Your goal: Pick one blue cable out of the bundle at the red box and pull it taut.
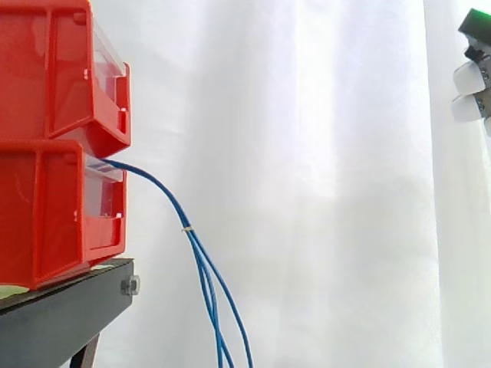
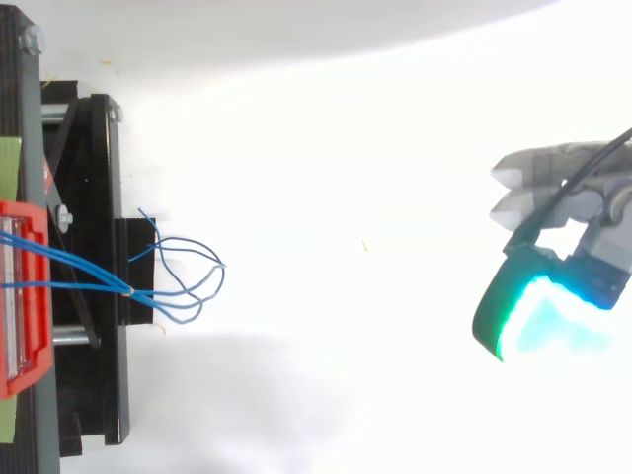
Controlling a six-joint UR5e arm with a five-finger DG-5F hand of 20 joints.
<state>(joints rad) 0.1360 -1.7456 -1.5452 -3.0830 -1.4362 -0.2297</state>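
- The blue cables [image 1: 201, 257] come out between the two stacked red bins [image 1: 54, 84] on the black stand [image 1: 61, 314]
- They hang down loose, tied by a small band [image 1: 186, 228]
- The robot hand [image 2: 558, 188] is well apart from them, fingers loose and holding nothing
- I think this is the reaching step
- Next it must go to the loose ends, pinch just one cable and pull away from the bins

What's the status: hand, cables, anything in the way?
Hand far from the blue cables, touching none. Cables hang slack from the red bins, none pulled yet. Nothing in between.
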